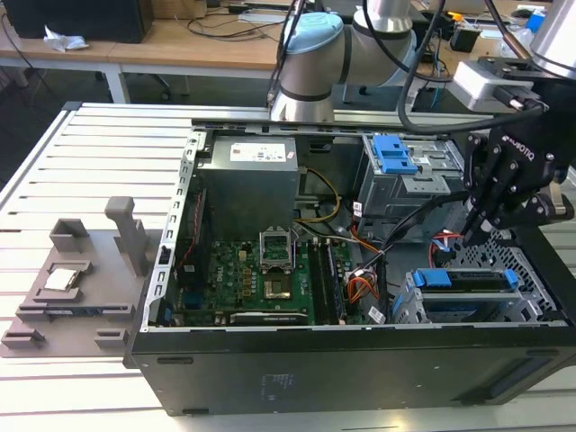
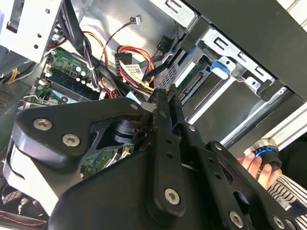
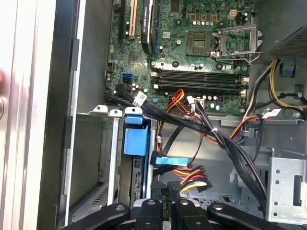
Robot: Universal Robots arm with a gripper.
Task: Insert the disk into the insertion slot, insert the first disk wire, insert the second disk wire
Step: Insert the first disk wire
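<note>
**Disk is in the cage, tool is just above its end**

Going left to right in the exterior view. A grey plastic fixture sits on the white slatted tabletop. Next to it is the open black computer case, with the green motherboard on its floor and the grey power supply box behind that. Further right is the taller grey drive bay with the blue latch.

Then the bit that matters. The flat rectangular disk in its bright blue plastic caddy lies level inside the insertion slot, the low silver perforated metal cage at the case's right end. From here its top looks dark, with a blue tab at each corner of the end that shows. That end runs along the exterior view's left-right and faces the case interior. The rest is tucked in the cage, so I can't tell its long axis for sure.

The black tool hangs just above that end. In both wrist views its fingers are drawn narrow, almost together. I can't tell if anything is pinched between them. In the first wrist view a blue flat connector and a black plug with red, yellow and black wires are right by the fingertips, near a blue caddy tab.
</note>
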